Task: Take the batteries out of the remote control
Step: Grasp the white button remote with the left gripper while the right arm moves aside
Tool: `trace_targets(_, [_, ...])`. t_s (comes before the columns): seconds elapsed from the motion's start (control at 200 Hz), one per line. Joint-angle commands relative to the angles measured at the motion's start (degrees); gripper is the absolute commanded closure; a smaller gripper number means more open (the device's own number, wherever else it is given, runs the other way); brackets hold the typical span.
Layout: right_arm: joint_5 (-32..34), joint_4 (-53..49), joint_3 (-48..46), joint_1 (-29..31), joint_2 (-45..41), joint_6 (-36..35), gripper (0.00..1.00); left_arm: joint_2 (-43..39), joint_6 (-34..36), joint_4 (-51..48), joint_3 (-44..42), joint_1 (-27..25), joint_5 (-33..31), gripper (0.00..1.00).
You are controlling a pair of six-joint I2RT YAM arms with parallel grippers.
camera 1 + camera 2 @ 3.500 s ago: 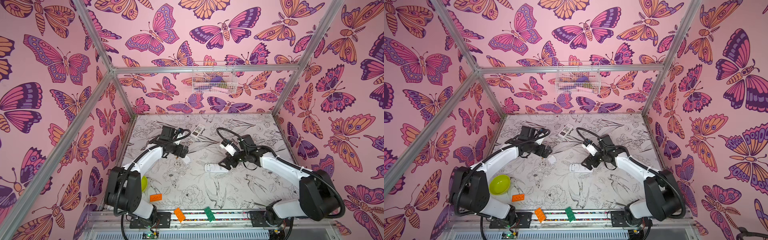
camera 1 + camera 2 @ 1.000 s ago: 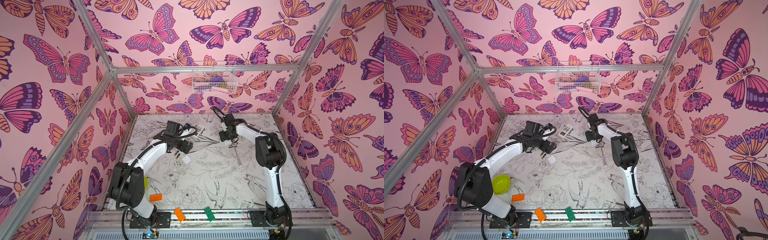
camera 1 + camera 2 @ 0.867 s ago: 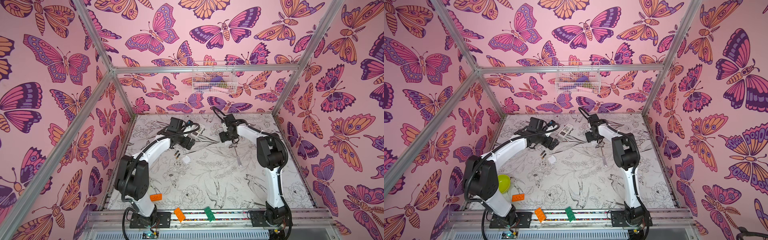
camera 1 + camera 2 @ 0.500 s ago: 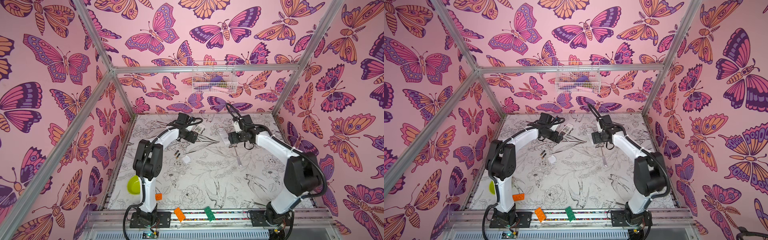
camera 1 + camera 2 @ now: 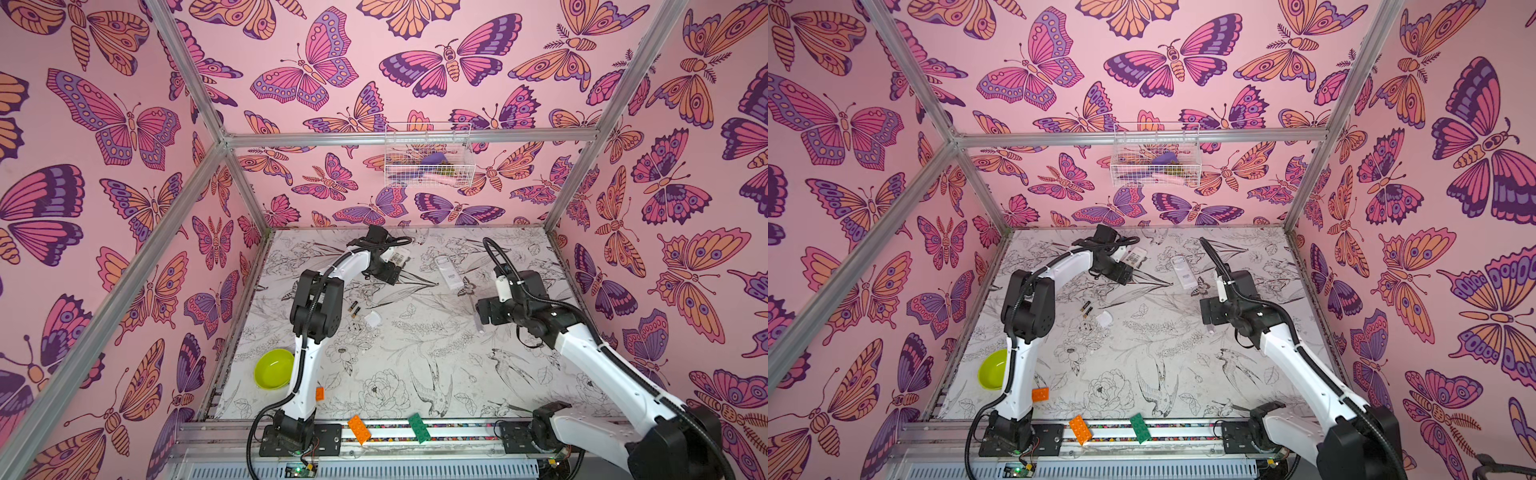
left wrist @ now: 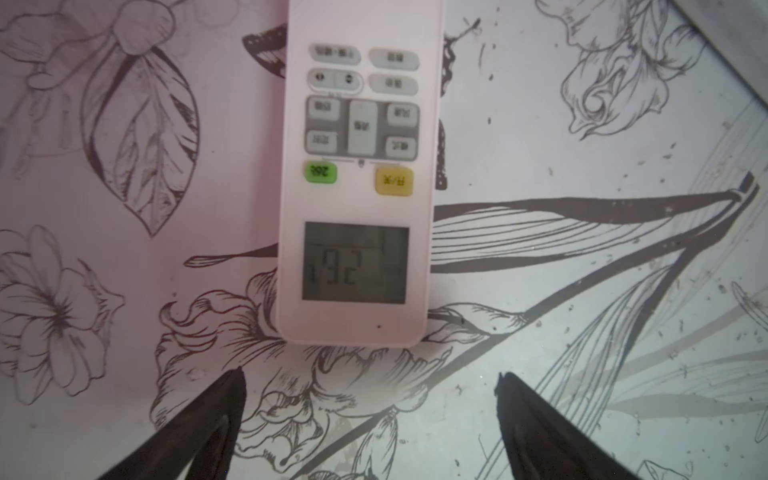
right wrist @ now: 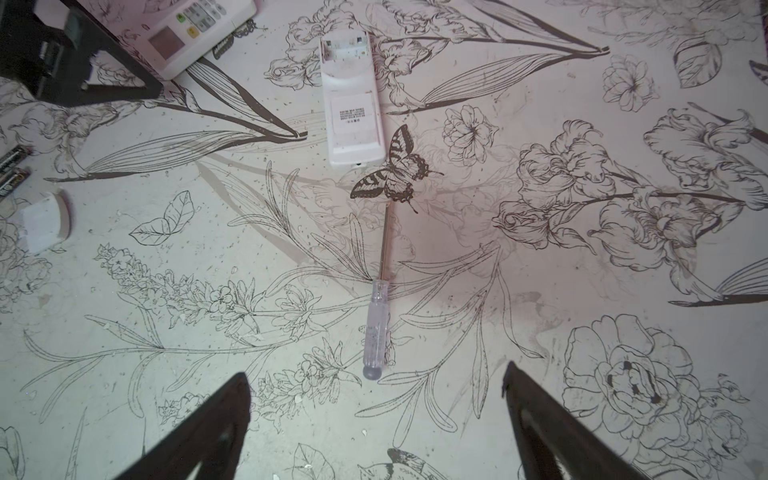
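Hovering just short of a white remote (image 6: 357,166) that is lying buttons-up on the printed table (image 6: 582,291), the left claw (image 6: 370,374) is standing with its jaws spread wide and is gripping nothing. The right claw (image 7: 374,370) is hanging above a clear-handled screwdriver (image 7: 376,324), its jaws likewise gaping wide and holding nothing. A second remote (image 7: 353,99) is lying face down just beyond the screwdriver's tip, its battery bay showing open and bare. Two batteries (image 5: 354,309) are lying side by side on the table, just beside a small white cover (image 5: 372,319), left of the middle in both top views and well apart from both claws. A lime-green bowl (image 5: 273,369) is sitting by the table's left edge.
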Motion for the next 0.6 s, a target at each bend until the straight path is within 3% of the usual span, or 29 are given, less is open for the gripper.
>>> trace_targets(0.0, [2.0,-2.3,-1.1,-0.3,-3.1,0.5,0.03,1.0,-1.5,-2.8,2.4,-1.2,-0.8,0.01])
trace_targets(0.436, [3.2,-3.5,-1.8,-0.4,-8.8,-1.1,0.02,5.6,-5.9,-9.5,11.2,-1.5,-2.6,0.01])
trace_targets(0.591, [2.0,-2.5,-2.5,-0.4,-9.6,-0.4,0.03,5.9,-13.7,-10.3,11.7,-1.4,-6.3,0.01])
